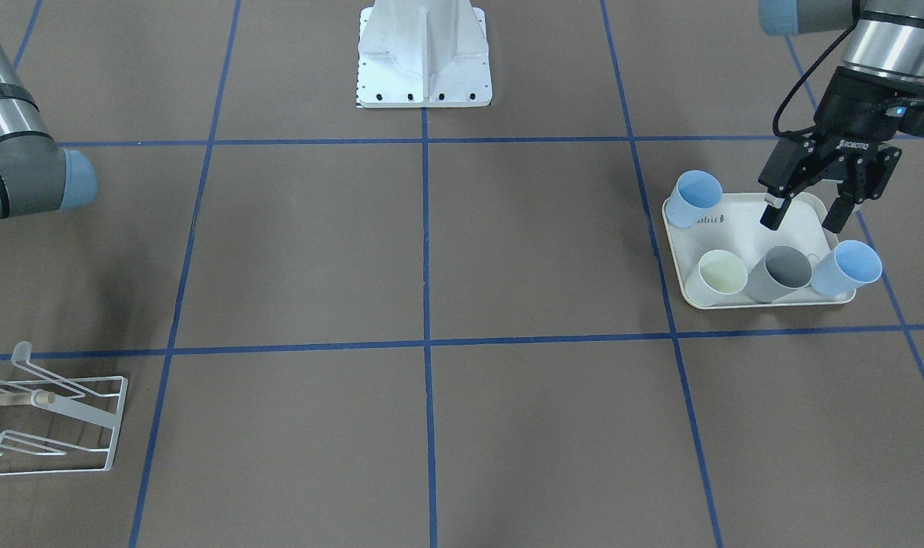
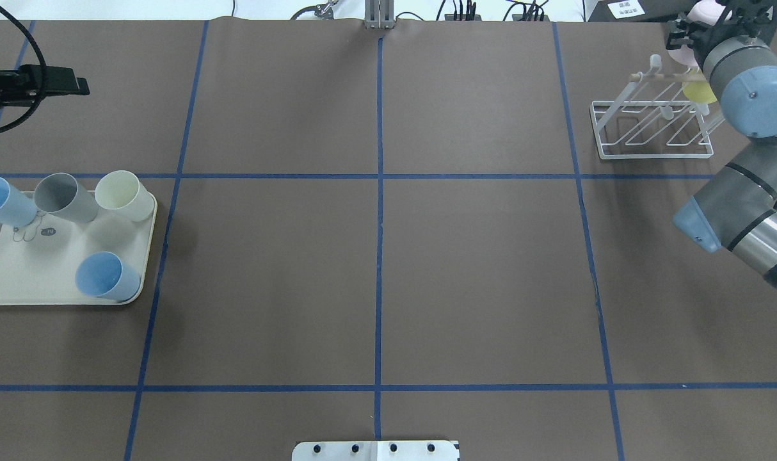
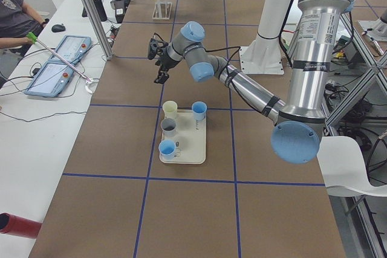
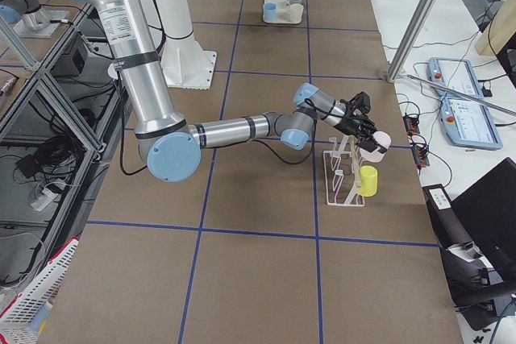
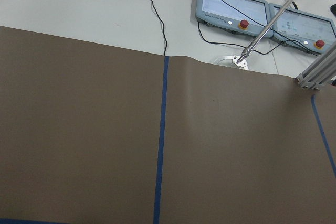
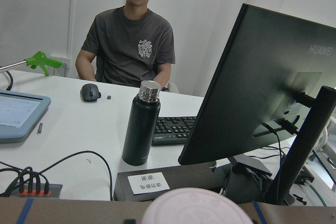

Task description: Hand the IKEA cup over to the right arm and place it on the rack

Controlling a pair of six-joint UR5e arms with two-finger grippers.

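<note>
A: Starting at the right gripper [image 4: 363, 134]?
B: Jaws closed round a pink cup [image 4: 379, 142], held just above the top of the rack [image 2: 651, 125]. No telling whether touching a prong.
A: And lower on the rack?
B: A yellow cup [image 4: 368, 180] hung at its far end, below the pink cup. White wire frame, standing at the far right corner of the table [image 2: 376, 269].
A: Over to the left gripper [image 1: 804, 217]?
B: Jaws spread wide and empty. Raised above the left end of the table, near the tray [image 2: 17, 282], apart from every cup there.
A: Inside the tray?
B: Four upright cups. Along the far edge, left to right: a blue cup [image 2: 4, 202], a grey cup [image 2: 65, 197], a cream cup [image 2: 125, 194], each just beside the next. Alone at the near right corner, a second blue cup [image 2: 107, 276].
A: Further out?
B: Past the far edge, by the right wrist camera: a seated person [image 6: 131, 40] in a dark T-shirt behind a white table, with a black bottle [image 6: 140, 124] and the back of a monitor [image 6: 262, 87]. By the left wrist camera: brown table cover crossed by blue tape [image 5: 160, 145], then two pendants [image 5: 233, 9] on the white surface beyond.
</note>
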